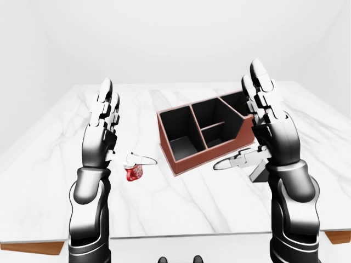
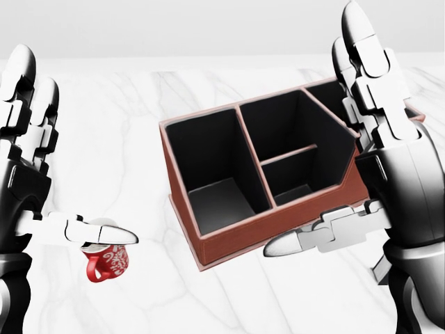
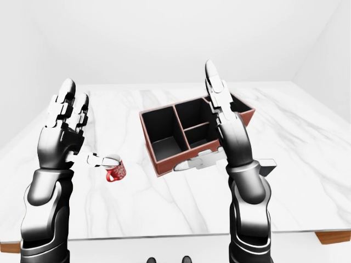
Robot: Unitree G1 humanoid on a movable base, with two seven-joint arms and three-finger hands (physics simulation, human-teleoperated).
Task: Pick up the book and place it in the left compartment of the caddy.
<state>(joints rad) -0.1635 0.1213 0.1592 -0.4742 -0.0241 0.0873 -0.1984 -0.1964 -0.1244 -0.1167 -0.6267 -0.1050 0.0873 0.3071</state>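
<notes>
The brown caddy (image 2: 268, 233) with black compartments stands on the white marble table (image 1: 186, 211), at the middle of the head view. Its left compartment (image 2: 208, 149) holds nothing that I can see. My left hand (image 2: 73, 149) is raised at the left, open, fingers up and thumb pointing right. At the right my right hand (image 2: 313, 132) is raised in front of the caddy's right end, also open and holding nothing. A flat grey object (image 3: 270, 164), possibly the book, lies on the table behind my right hand, mostly hidden.
A small red patterned mug (image 2: 106, 263) stands on the table just under my left thumb, left of the caddy. The table's near edge (image 1: 192, 236) runs along the bottom of the eye views, with white walls beyond.
</notes>
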